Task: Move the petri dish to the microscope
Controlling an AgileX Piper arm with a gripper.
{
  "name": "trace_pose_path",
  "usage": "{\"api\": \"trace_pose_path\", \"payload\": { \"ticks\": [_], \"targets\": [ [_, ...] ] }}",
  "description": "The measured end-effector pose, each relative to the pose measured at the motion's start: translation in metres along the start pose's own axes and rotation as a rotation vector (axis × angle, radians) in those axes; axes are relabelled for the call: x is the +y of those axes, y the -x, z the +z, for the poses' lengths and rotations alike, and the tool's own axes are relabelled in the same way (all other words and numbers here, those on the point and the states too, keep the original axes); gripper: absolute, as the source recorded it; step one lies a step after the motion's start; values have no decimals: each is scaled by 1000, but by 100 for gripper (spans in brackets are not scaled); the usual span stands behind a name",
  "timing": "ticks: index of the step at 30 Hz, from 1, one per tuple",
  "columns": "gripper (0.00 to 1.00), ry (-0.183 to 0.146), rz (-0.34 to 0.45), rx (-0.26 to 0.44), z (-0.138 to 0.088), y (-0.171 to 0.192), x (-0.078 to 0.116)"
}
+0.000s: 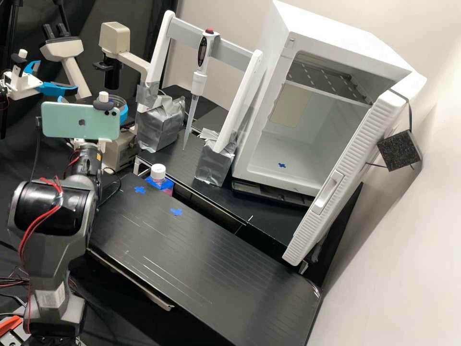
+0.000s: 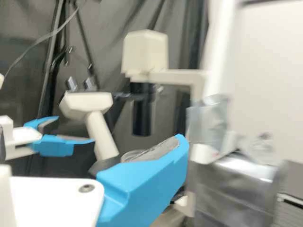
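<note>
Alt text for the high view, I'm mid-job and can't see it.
A clear petri dish peeks out behind the phone mounted on the dark grey arm at left, with the microscope beyond. To the right are a pipette on a white stand and an open white cabinet.

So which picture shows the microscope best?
The high view: the microscope shows its eyepieces, lamp top and base, though the phone blocks some. The wrist view shows eyepieces and lamp top closer, but more of the base is covered.
</note>
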State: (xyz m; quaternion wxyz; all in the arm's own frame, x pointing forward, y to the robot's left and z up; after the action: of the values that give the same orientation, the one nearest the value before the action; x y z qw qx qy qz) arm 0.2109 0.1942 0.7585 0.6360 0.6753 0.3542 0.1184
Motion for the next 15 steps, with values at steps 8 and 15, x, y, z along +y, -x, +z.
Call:
{"api": "trace_pose_path", "payload": {
  "ticks": [8, 15],
  "targets": [
    [100, 33, 250, -114, 20, 57, 14],
    [100, 63, 374, -277, 35, 87, 18]
  ]
}}
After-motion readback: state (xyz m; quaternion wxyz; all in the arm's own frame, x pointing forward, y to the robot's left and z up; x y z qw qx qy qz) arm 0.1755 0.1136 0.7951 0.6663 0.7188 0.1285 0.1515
